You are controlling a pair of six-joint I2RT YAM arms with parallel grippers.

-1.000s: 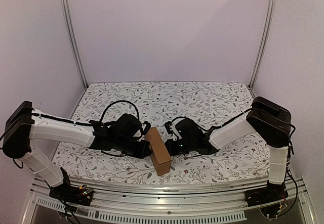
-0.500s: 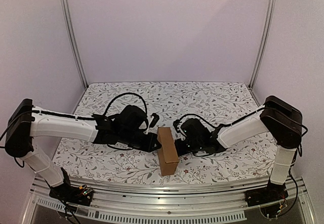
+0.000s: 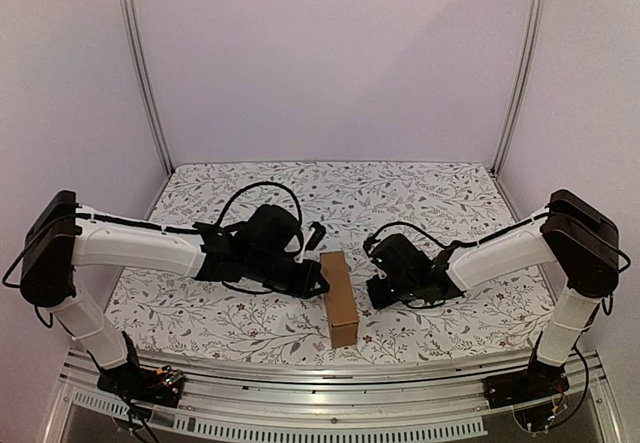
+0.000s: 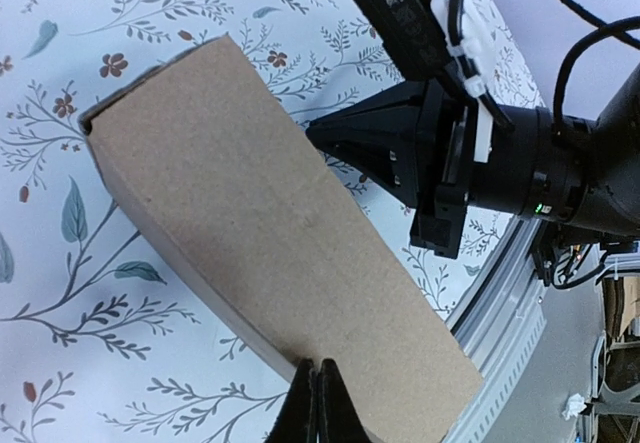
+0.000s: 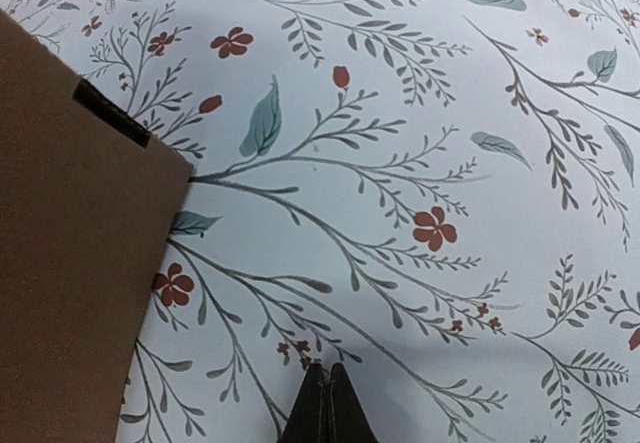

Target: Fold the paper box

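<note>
1. Both claws were pinched fully shut and held nothing; the left gripper had its tips at the left side of the paper box, touching or just beside it; the right gripper stood apart from it on the right.
2. One second earlier the box lay skewed between the two grippers, which pressed in from either side; by this moment it had swung straight, its long side pointing toward the near edge; it rested flat on the floral cloth, near the front and roughly midway between the arms.
3. The right arm had drawn back to its own side, opening a strip of bare cloth between its tips and the box; the left arm had followed the box rightward.
4. From the left wrist, the box looked like a closed, narrow brown block; the right wrist showed only a small dark slit at one corner.
5. Judged from this, the straightening seemed finished or nearly so; the nudging looked like final squaring, and the arms appeared ready to clear off.
</note>
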